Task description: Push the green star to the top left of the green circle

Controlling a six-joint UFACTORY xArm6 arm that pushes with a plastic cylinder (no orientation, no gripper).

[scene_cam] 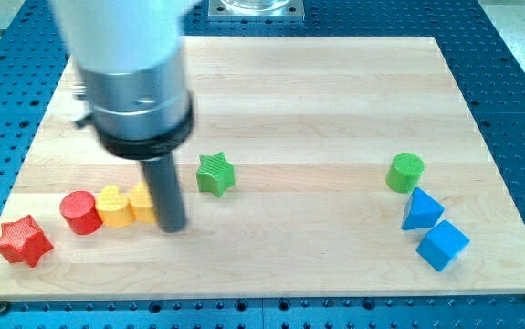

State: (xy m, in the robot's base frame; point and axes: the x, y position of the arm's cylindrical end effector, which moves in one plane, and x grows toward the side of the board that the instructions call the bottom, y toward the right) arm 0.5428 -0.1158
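Sitting right of tool (pixel 172 228): green star (pixel 215 174) (apart, seemingly)

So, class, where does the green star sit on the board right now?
The green star sits left of the board's middle, just right of my tip, far left of the green circle.

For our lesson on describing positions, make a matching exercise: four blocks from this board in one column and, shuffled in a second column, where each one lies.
Column 1
1. green star
2. green circle
3. red star
4. blue cube

Column 2
A. bottom left corner of the board
B. just right of my tip
C. lowest block on the right side
D. directly above the blue triangle

Pairs: 1-B, 2-D, 3-A, 4-C
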